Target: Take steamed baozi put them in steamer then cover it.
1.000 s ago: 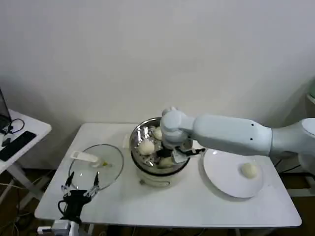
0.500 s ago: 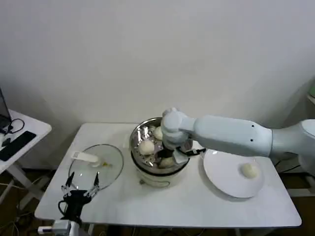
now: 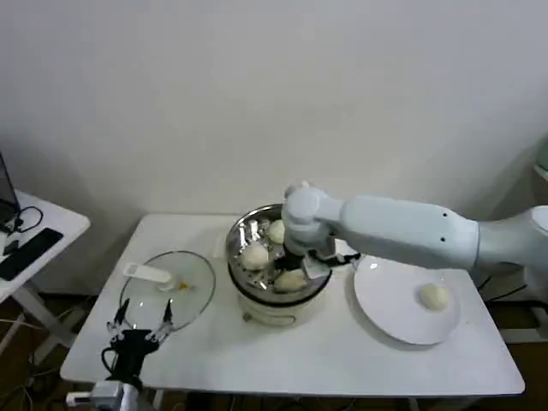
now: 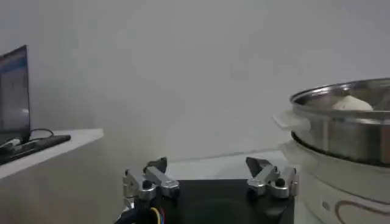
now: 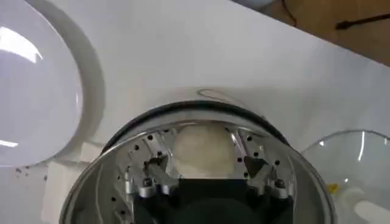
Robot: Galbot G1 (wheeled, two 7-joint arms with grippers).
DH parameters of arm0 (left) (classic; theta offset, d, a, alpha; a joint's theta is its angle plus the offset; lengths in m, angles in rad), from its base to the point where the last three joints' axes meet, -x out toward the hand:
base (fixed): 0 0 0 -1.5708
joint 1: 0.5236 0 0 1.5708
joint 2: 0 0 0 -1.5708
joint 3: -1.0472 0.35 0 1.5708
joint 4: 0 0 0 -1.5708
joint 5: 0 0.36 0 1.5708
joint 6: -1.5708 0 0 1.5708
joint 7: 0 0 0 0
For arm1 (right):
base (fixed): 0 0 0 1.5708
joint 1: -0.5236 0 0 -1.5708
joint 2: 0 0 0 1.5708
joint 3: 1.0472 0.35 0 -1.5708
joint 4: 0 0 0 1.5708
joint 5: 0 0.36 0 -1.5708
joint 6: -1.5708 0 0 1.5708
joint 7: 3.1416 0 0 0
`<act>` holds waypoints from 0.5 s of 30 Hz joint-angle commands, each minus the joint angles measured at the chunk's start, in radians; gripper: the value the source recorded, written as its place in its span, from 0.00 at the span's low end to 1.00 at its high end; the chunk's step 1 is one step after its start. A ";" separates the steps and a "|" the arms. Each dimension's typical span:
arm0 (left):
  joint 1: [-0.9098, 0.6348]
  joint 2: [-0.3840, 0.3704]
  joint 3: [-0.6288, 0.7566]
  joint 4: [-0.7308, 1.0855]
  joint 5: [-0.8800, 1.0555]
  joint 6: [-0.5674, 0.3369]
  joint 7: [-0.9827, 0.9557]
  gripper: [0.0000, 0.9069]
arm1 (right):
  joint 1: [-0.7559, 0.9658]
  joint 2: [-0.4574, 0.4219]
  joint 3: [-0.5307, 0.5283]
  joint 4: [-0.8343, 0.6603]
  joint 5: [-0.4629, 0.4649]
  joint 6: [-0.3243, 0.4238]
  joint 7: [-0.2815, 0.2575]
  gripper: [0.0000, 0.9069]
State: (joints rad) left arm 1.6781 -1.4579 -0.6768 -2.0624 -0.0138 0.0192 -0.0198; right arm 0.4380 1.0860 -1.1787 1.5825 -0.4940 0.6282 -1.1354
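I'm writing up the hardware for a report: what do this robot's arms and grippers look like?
The right arm is a smooth white tube with a rounded wrist joint. The right gripper and left gripper share one design: a black body with two silver metal fingers tipped in black. Coloured wires show at the left gripper's base.

Steamer (image 3: 276,301) at the worktop (image 3: 342,360) centre, three baozi (image 3: 254,255) in its basket. Cover (image 3: 167,287) on the worktop to its left; plate (image 3: 390,312) to its right, bearing one baozi (image 3: 434,296). Right gripper (image 3: 295,267) over the basket, jaws apart, astride a baozi; left gripper (image 3: 137,328) at the near-left edge, before the cover.
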 commanded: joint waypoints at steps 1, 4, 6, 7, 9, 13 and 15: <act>-0.015 0.003 -0.002 0.001 -0.006 0.008 0.001 1.00 | 0.096 -0.014 0.010 -0.011 0.085 -0.003 -0.005 1.00; -0.016 0.008 -0.004 0.001 -0.008 0.008 0.001 1.00 | 0.178 -0.046 -0.005 -0.011 0.165 -0.023 -0.013 1.00; -0.016 0.012 -0.003 0.001 -0.022 0.007 0.002 1.00 | 0.210 -0.069 -0.012 -0.019 0.210 -0.040 -0.017 1.00; -0.016 0.017 0.001 -0.001 -0.036 0.010 0.003 1.00 | 0.277 -0.101 -0.032 -0.042 0.295 -0.083 -0.019 1.00; -0.021 0.026 0.006 -0.002 -0.039 0.012 0.003 1.00 | 0.329 -0.138 -0.067 -0.068 0.407 -0.143 -0.020 1.00; -0.029 0.034 0.009 -0.016 -0.047 0.022 0.016 1.00 | 0.468 -0.265 -0.252 -0.093 0.704 -0.395 -0.020 1.00; -0.031 0.033 0.011 -0.016 -0.047 0.018 0.021 1.00 | 0.494 -0.315 -0.288 -0.087 0.770 -0.474 -0.012 1.00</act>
State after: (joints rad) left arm 1.6560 -1.4350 -0.6730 -2.0675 -0.0404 0.0332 -0.0104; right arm 0.6760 0.9771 -1.2547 1.5368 -0.1970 0.5015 -1.1507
